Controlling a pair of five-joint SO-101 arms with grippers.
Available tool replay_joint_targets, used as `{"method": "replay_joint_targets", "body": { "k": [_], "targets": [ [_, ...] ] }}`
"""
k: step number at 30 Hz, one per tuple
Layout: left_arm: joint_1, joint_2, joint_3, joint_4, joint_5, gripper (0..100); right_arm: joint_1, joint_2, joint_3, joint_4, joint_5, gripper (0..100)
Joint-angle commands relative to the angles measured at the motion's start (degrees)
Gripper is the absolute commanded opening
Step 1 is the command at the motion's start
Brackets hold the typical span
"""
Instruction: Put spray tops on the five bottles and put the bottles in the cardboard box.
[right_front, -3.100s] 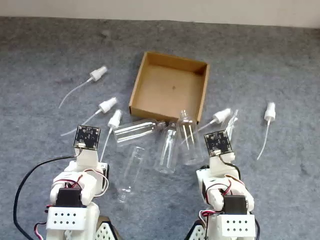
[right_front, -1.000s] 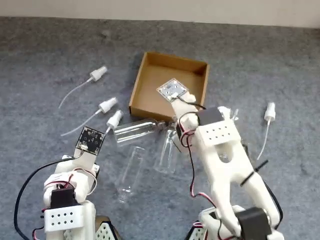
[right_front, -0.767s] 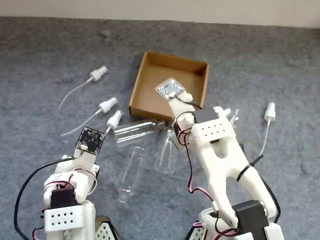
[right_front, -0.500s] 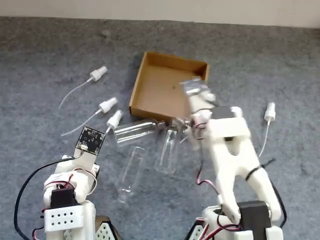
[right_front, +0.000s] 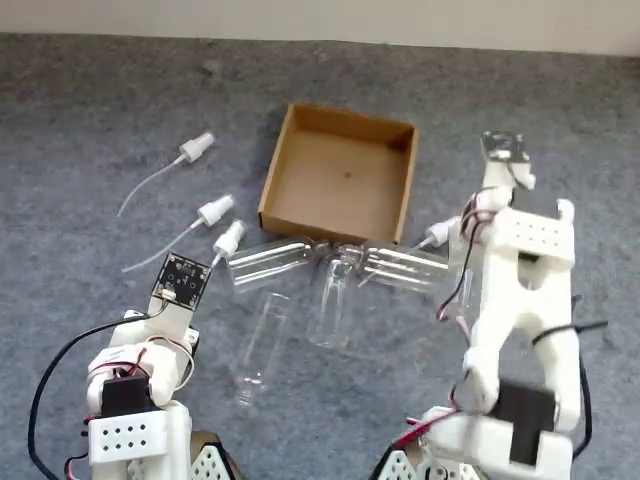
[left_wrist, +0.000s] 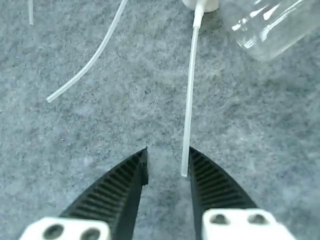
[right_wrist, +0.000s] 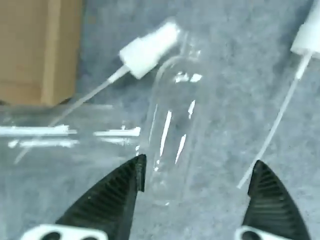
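The cardboard box (right_front: 340, 175) lies open at the table's middle back. Clear bottles without tops lie in front of it: one (right_front: 268, 262) on the left, one (right_front: 262, 340) nearer me, one (right_front: 335, 297) in the middle and one (right_front: 402, 268) crosswise. Three spray tops (right_front: 216, 209) lie left of the box. My left gripper (left_wrist: 167, 162) is open low over the carpet, a spray top's tube (left_wrist: 189, 100) ending beside one finger. My right gripper (right_wrist: 199, 167) is open wide above another bottle (right_wrist: 167, 135), next to a spray top (right_wrist: 150, 47).
Grey carpet covers the table. The right arm (right_front: 515, 290) stands tall right of the box. A second spray top (right_wrist: 309, 35) with its tube lies beside the bottle under the right gripper. Another spray top's tube (left_wrist: 90, 60) lies near the left gripper.
The right arm swung from in front of the box out to the right. The bottle in front of the box's right corner has turned to lie crosswise. The left arm kept still over the last second.
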Motion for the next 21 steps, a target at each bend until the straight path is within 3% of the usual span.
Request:
{"method": "replay_joint_targets", "body": {
  "k": [1, 7, 14, 18, 21],
  "targets": [
    [1.1, -0.2, 1.4, 0.2, -0.5, 9, 1.0, 7.8, -10.0, 0.8, -1.3, 28.9],
    [0.9, -0.2, 1.4, 0.2, -0.5, 9, -0.4, 17.5, -16.3, 0.8, -1.1, 27.4],
    [0.9, -0.3, 1.4, 0.2, -0.4, 9, -0.3, 20.2, -15.3, 0.4, -0.7, 10.4],
    [0.7, -0.3, 0.3, 0.2, -0.6, 9, 2.1, 20.0, -15.3, 0.8, 5.7, 2.2],
    [-1.4, -0.3, -2.7, -0.3, -3.3, 9, 5.0, 20.0, -15.3, 0.9, 11.8, 1.3]
  ]
}}
